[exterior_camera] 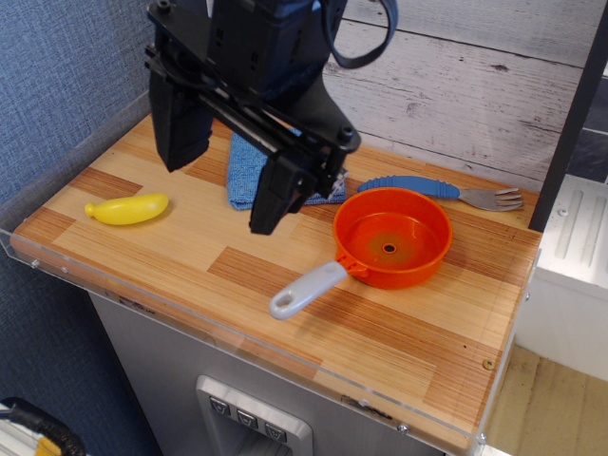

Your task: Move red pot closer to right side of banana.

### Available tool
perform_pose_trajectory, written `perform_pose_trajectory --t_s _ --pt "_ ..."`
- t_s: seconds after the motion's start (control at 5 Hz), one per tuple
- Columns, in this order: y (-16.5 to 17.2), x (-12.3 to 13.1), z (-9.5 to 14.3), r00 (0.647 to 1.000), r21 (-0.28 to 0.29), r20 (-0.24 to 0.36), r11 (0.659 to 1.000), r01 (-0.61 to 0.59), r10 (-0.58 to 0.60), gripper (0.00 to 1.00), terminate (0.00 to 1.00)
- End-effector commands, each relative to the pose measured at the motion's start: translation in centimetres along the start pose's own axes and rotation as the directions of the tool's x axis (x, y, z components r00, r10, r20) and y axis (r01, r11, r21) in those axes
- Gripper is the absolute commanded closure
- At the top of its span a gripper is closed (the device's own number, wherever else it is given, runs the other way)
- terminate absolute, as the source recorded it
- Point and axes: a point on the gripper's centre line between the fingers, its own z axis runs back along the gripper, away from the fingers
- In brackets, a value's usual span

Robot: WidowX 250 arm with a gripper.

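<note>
Two things matter here. Far left on the table (142, 252) lies the banana (128, 209). Hovering between it and the pot is the gripper (228, 176), fingers spread wide, holding nothing. Well off to the right sits the red pot (392, 237), looks like light, stiff, slick plastic. I'd pinch the rim, or that grey handle (306, 291) pointing front-left.
</note>
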Motion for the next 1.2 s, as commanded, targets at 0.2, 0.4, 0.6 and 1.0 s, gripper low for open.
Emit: perform_pose_trajectory --t_s 0.2,0.4,0.6,1.0 --pt "-0.2 2.0 -0.6 0.996 -0.067 -0.021 0.994 -0.089 0.088 0.00 0.00" --pt "0.0 5.0 -2.4 0.976 -0.127 -0.075 0.969 -0.212 0.204 0.00 0.00" --pt "-0.8 8.1 -4.4 0.971 -0.140 -0.085 0.962 -0.233 0.223 0.00 0.00" --pt "-1.9 12.3 -7.3 0.946 -0.209 0.010 0.926 -0.315 0.324 0.00 0.00"
